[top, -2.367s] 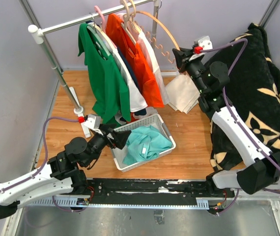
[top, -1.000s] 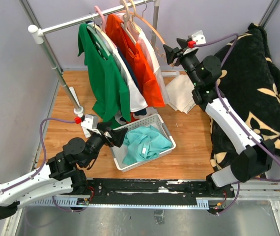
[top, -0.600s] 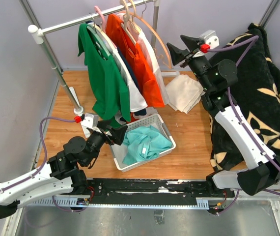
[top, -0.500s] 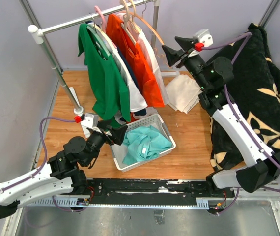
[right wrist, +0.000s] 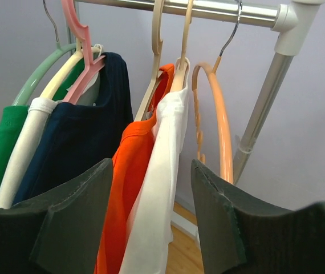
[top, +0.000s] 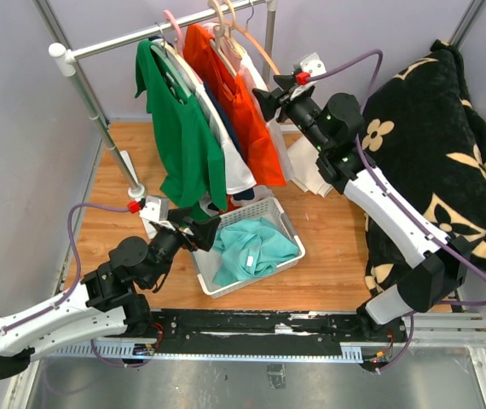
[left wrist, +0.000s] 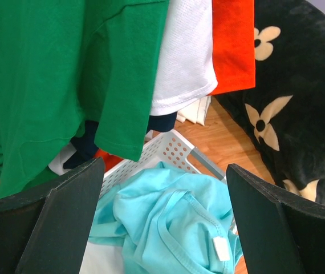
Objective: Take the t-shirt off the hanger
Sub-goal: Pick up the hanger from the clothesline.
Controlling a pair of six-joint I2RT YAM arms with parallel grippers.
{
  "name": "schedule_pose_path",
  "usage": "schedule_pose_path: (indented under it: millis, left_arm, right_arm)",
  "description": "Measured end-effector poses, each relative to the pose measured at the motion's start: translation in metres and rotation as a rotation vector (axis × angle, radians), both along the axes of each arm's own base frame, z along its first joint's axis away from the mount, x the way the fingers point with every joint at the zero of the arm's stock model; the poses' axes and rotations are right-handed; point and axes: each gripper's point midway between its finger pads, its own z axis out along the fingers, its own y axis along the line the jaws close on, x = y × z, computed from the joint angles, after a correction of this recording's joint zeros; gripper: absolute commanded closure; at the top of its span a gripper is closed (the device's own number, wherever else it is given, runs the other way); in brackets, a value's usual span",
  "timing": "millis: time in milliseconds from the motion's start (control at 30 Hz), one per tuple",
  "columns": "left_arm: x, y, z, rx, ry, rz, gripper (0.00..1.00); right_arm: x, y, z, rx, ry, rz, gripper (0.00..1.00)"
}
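The right end effector (right wrist: 151, 168) has its fingers (right wrist: 71, 222) apart below the rail (right wrist: 208, 8), framing an orange shirt (right wrist: 122, 171) and a white shirt (right wrist: 162, 142), with a bare hanger (right wrist: 222, 125) beside them and a navy shirt (right wrist: 88, 131) and a green shirt (right wrist: 0, 160) beyond.

Five t-shirts hang in a row on the rail (right wrist: 208, 8) at the far side. From the left they are a green t-shirt (top: 183, 136), a white one, a navy t-shirt (right wrist: 77, 148), an orange t-shirt (right wrist: 131, 188) and, at the right end, a second white t-shirt (right wrist: 157, 188). This last one drapes straight down from a beige hanger (right wrist: 182, 51) hooked over the rail, touching the orange t-shirt on its left. Just right of it hangs a bare peach hanger (right wrist: 219, 120) — empty, clear of the cloth.
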Motion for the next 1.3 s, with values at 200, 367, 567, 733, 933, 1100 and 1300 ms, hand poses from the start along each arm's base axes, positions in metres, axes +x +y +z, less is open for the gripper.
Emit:
schedule_pose_path:
  millis: [200,367,567,733,933,1100,1300]
  left_arm:
    - [-0.001,0.002,0.003,-0.013,-0.004,0.000,0.08]
    - [-0.002,0.003,0.005,-0.022,-0.006,0.001,0.08]
    - [-0.002,0.006,0.007,-0.032,-0.010,0.008,0.07]
    - [-0.002,0.008,0.008,-0.038,-0.014,0.016,0.07]
    - [-0.002,0.009,0.009,-0.042,-0.015,0.018,0.07]
    - [-0.002,0.009,0.010,-0.043,-0.016,0.018,0.07]
    - [-0.002,0.009,0.010,-0.043,-0.016,0.018,0.07]
  right_arm:
    - [0.014,0.009,-0.011,-0.004,0.025,-0.022,0.47]
    - [0.028,0.013,-0.018,-0.001,0.039,-0.045,0.50]
    - [0.039,0.021,-0.024,0.007,0.051,-0.058,0.53]
    - [0.043,0.028,-0.030,0.008,0.063,-0.061,0.61]
    - [0.045,0.026,-0.029,0.025,0.070,-0.086,0.76]
    - [0.047,0.023,-0.028,0.038,0.071,-0.109,0.88]
    - [0.049,0.020,-0.026,0.045,0.067,-0.124,0.96]
